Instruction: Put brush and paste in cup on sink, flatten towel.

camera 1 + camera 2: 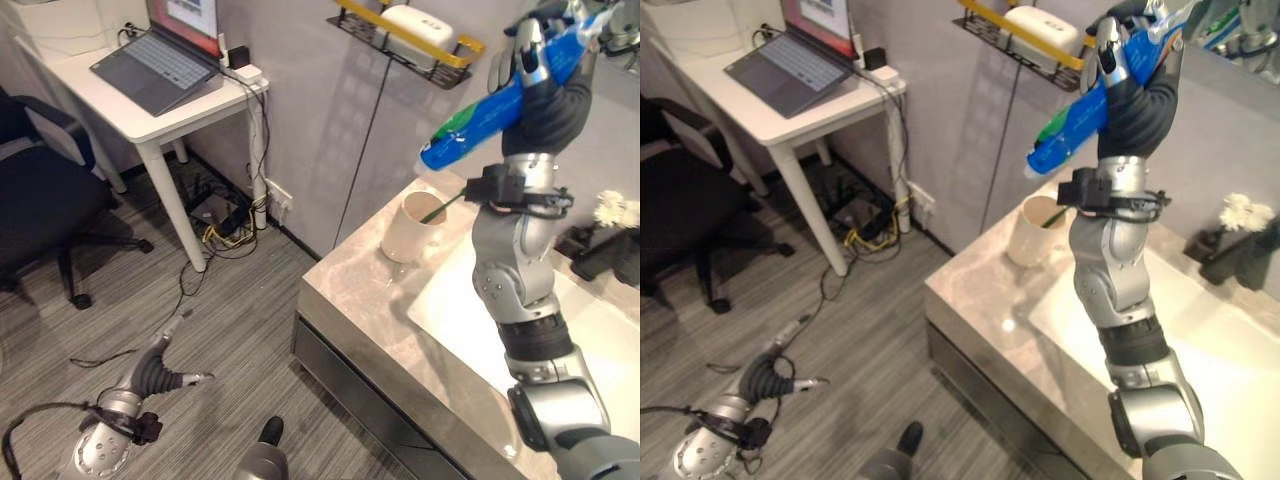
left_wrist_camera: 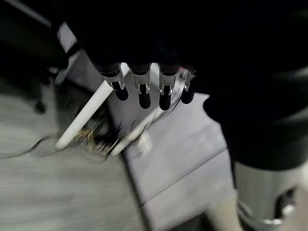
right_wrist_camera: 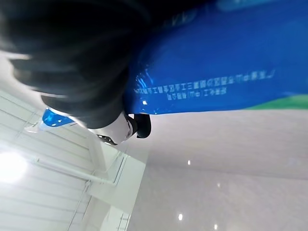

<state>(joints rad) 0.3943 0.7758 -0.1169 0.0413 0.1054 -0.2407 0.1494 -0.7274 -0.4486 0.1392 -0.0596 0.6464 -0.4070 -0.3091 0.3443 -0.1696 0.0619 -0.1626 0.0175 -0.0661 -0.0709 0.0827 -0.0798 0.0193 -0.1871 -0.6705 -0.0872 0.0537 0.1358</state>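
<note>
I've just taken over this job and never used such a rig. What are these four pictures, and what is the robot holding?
A two-armed humanoid stands at a sink counter. Two pictures come from its head cameras, looking down; the other two from cameras on each wrist. The right robot hand, raised high, grips a blue toothpaste tube, seen close in the right wrist view. Below it, a cream cup stands on the counter with a green stick in it, probably the brush. The left robot hand hangs low over the floor, fingers straight, holding nothing.

Marble sink counter (image 1: 360, 300), cream cup (image 1: 410, 228) on it
</note>
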